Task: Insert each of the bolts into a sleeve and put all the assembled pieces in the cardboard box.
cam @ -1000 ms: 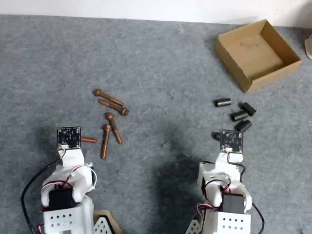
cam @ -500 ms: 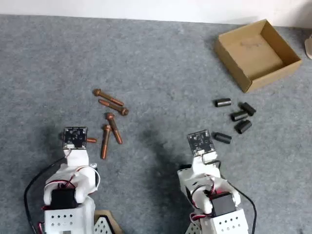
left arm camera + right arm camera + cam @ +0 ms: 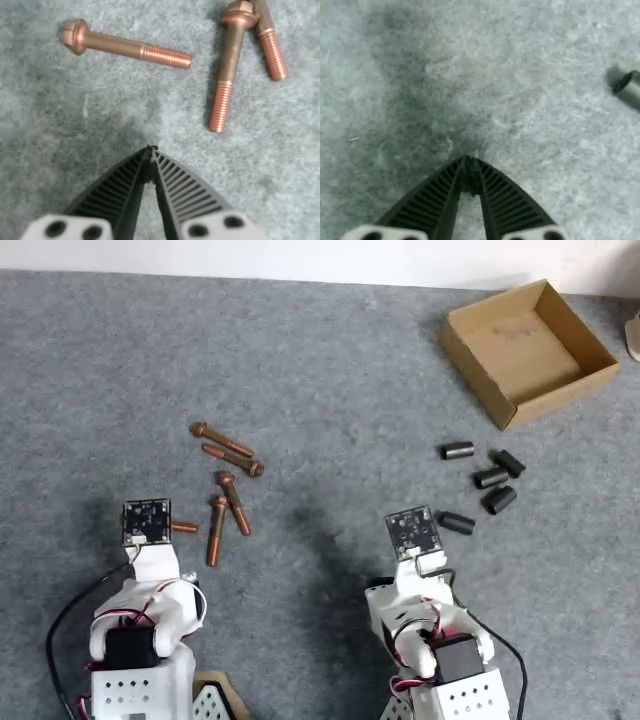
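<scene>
Ahead of left jaws, bolt [image 3: 127, 46] crosswise, threads toward second bolt [image 3: 227, 75].

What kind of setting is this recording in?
Probably a robot lab tabletop: grey felt-like covering, loose copper-coloured metal bolts, short black cylindrical sleeves, open brown cardboard box.

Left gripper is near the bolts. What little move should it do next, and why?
Probably open up. The left gripper is shut with nothing in it, over the carpet, and a bolt lies crosswise right ahead of it. No bolt is in a sleeve yet, so grabbing one likely comes first.
</scene>
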